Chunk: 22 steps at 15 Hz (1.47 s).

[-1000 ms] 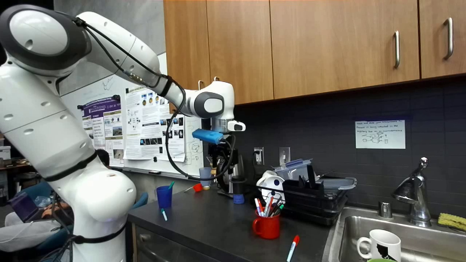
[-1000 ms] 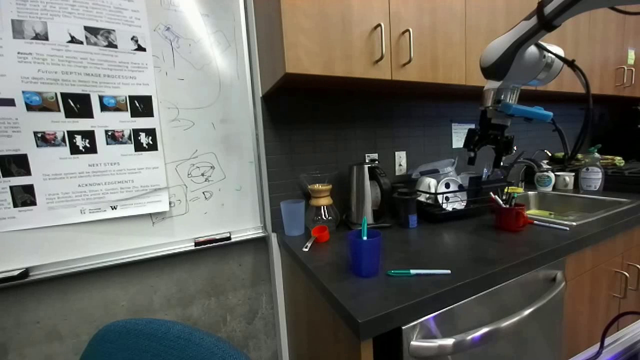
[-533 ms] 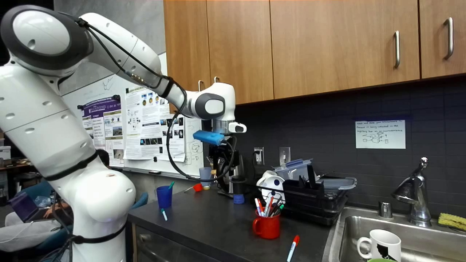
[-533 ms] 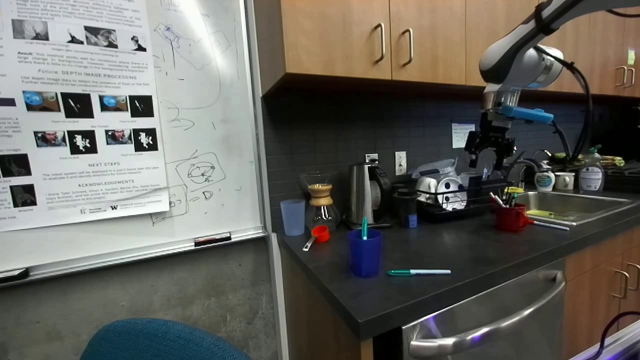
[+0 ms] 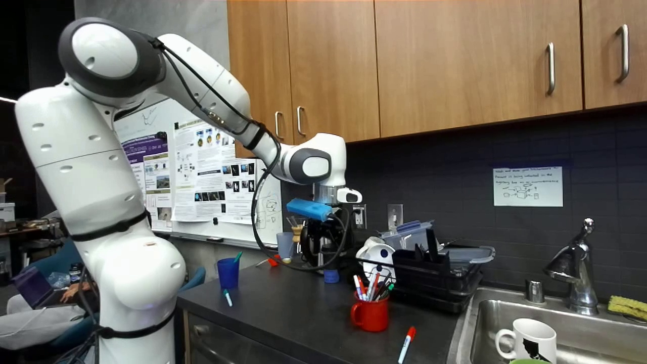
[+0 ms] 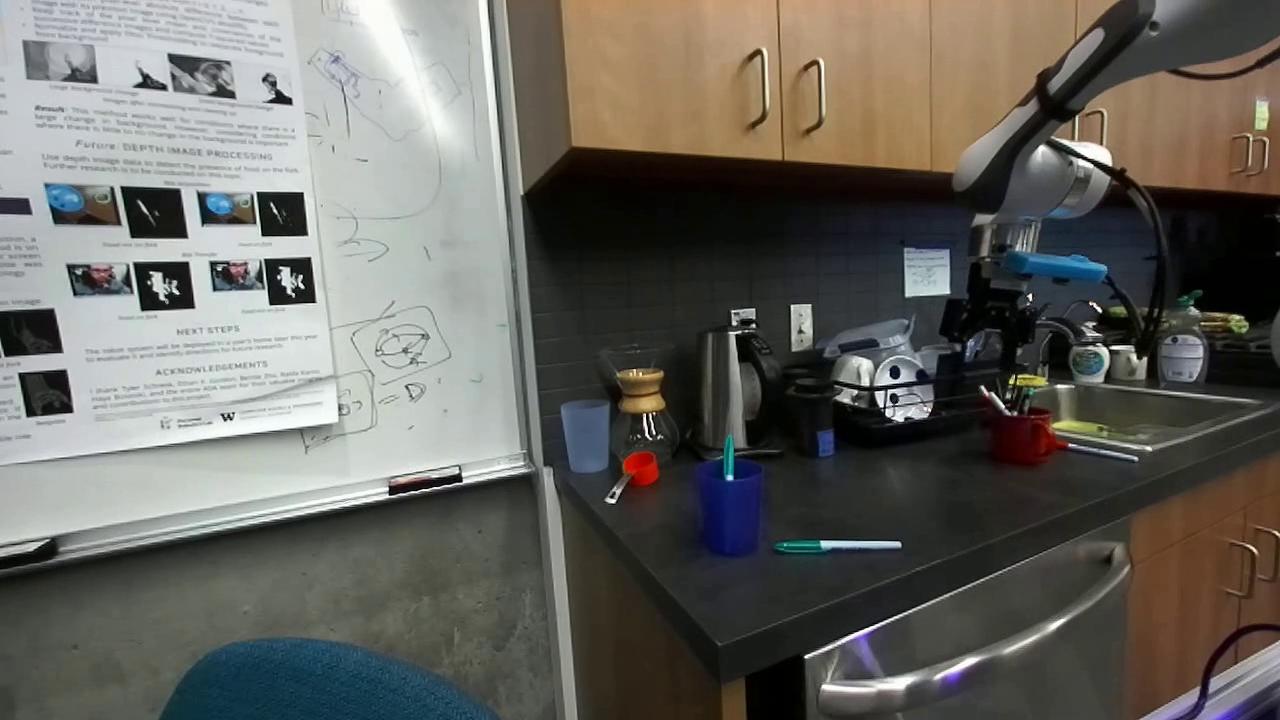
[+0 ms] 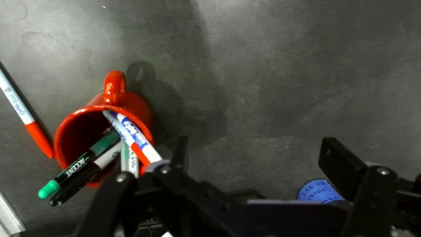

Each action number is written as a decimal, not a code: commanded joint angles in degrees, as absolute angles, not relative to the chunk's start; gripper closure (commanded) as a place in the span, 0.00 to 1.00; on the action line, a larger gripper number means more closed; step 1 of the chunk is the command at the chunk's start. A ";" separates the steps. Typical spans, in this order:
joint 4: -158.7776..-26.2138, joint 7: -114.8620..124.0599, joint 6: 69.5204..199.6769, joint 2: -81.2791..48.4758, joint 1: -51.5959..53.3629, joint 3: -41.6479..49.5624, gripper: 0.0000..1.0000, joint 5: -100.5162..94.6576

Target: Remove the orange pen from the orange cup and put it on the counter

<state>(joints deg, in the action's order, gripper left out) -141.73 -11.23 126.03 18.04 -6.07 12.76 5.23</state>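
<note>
A red-orange mug (image 5: 370,313) with a side handle holds several pens and stands on the dark counter (image 5: 283,308). It shows in all views; in the wrist view (image 7: 79,113) it is left of my gripper. One pen in it has a red-orange end (image 7: 139,152). No handleless orange cup and no all-orange stick pen shows. A white pen with a red cap (image 7: 38,138) lies beside the mug. My gripper (image 7: 255,154) is open and empty above the counter. In an exterior view my gripper (image 6: 985,355) is behind and above the mug.
A black dish rack (image 5: 429,275) stands behind the mug, with the sink (image 5: 467,323) beyond. A dark canister with a blue label (image 7: 317,191) is near my right finger. A blue cup (image 6: 730,510), a green-capped pen (image 6: 838,545) and an orange scoop (image 6: 641,467) sit at the counter's end.
My arm and gripper have moved down, and to the right in an exterior view, mostly in the last half second. The mug and pens have not moved.
</note>
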 commanded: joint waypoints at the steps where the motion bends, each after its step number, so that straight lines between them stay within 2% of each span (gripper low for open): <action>1: -138.12 -13.16 127.74 12.12 -6.76 12.99 0.00 5.41; 10: -132.96 -12.27 131.46 3.51 -8.57 12.81 0.00 5.39; 22: -130.96 -11.69 131.25 -0.07 -10.76 12.73 0.00 5.02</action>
